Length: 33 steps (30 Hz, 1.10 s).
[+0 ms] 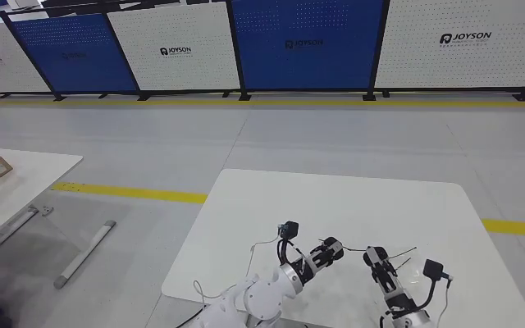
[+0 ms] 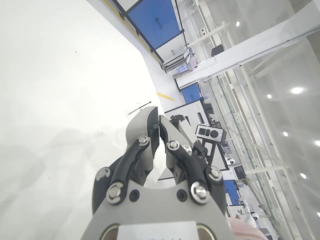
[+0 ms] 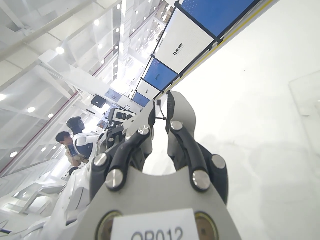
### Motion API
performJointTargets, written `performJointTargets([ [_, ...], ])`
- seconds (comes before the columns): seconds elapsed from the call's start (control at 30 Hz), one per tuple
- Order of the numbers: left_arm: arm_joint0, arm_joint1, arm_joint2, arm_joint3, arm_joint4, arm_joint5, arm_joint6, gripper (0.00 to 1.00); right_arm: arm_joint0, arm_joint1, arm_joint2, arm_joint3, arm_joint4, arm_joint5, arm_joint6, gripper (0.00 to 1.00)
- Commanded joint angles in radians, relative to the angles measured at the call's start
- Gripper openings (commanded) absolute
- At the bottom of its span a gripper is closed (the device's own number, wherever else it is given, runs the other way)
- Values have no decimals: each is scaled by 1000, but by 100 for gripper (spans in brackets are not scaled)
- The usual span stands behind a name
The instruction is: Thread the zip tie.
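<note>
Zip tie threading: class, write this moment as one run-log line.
left gripper: shut on zip tie | right gripper: alongside, tie at its tip, grip unclear | both over white table

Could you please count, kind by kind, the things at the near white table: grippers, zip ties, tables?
Grippers: 2, the left gripper and the right gripper.
Black zip tie: 1 for certain; the other thin strands are too fine to separate.
White table: 1.
Total: 4.
</note>
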Motion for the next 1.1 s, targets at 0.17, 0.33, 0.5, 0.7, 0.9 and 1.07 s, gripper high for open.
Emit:
performJointTargets([
  [0.17, 2, -3, 0, -1, 15, 11, 14, 0, -4, -2, -3, -2, -29, 10, -14, 16],
  [0.33, 5, -3, 2, -11, 40, 4, 15, 0, -11, -3, 1, -2, -28, 4, -27, 0],
  [0.5, 12, 0, 4, -20, 67, -34, -3, 0, -16, -4, 4, -4, -35, -5, -29, 0],
  [0.7, 16, 1, 4, -27, 85, -44, -16, 0, -13, -3, 7, -6, -34, -6, -4, 0],
  [0.9, 18, 2, 4, -29, 126, -19, -15, 41, -22, -4, 11, -14, -58, -2, -24, 0],
  [1.07, 20, 0, 16, -35, 182, 7, 13, 43, -26, -6, 8, -15, -74, 0, -34, 0],
])
